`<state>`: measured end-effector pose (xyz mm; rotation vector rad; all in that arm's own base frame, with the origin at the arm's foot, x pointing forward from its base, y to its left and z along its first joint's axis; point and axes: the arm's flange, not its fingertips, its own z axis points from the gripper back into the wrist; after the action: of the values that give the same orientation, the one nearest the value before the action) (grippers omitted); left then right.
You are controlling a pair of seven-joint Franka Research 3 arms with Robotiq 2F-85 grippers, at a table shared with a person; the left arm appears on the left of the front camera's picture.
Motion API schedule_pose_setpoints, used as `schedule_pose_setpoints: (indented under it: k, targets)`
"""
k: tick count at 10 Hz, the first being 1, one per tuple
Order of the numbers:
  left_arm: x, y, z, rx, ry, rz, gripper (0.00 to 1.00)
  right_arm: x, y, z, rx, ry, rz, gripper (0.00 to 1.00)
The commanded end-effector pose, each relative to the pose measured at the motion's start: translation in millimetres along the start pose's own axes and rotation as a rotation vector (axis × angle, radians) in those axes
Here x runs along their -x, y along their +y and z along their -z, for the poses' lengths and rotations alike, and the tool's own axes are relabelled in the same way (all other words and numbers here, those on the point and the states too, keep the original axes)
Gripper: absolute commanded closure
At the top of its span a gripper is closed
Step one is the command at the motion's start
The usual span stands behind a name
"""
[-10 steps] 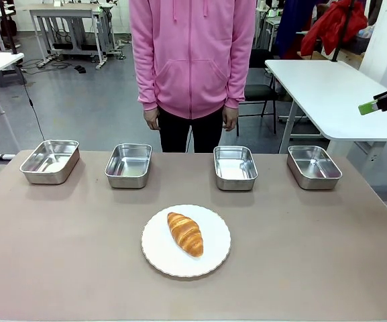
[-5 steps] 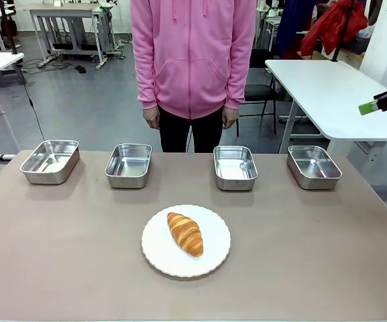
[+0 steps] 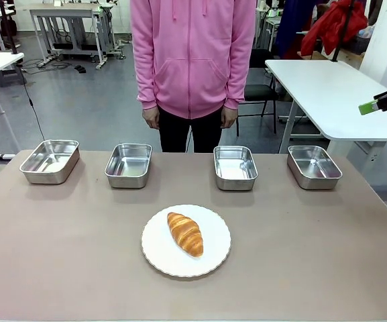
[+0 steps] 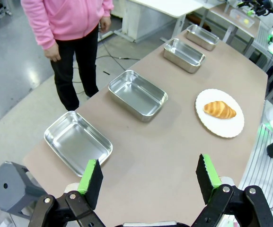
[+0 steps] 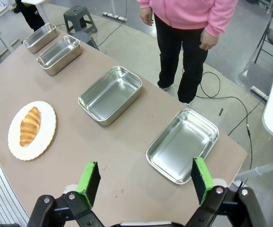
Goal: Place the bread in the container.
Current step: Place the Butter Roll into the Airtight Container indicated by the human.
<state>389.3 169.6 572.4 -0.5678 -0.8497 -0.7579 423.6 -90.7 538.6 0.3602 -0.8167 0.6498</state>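
Note:
The bread, a golden-brown croissant (image 3: pixel 185 233), lies on a round white plate (image 3: pixel 213 258) in the middle of the table. Behind it, several identical steel pans stand empty in a row: far left (image 3: pixel 50 161), centre left (image 3: pixel 129 165), centre right (image 3: pixel 235 168) and far right (image 3: pixel 314 166). My left gripper (image 4: pixel 149 179) is open high above the table's left end, with the croissant (image 4: pixel 220 109) far off. My right gripper (image 5: pixel 145 180) is open too, high over the right end, above the nearest pan (image 5: pixel 183 144). Its fingertip (image 3: pixel 369 106) pokes in at the front view's right edge.
A person in a pink hoodie (image 3: pixel 193 54) stands at the far side of the table, both hands hanging at their sides. A white table (image 3: pixel 327 94) stands behind on the right. Brown tabletop (image 3: pixel 59 248) lies bare around the plate.

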Motion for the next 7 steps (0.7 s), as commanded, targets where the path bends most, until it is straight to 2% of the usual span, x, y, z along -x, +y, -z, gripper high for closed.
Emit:
schedule_pose_setpoints:
  k: [1, 7]
  targets:
    - [-1.0, 1.1, -2.2, -0.002, -0.003, 0.008, 0.0, -1.1, -0.5, 0.7, -0.009, -0.015, -0.008, 0.0]
    - [-1.0, 1.1, -2.2, -0.002, -0.003, 0.008, 0.0, -1.1, -0.5, 0.7, -0.009, -0.015, -0.008, 0.0]
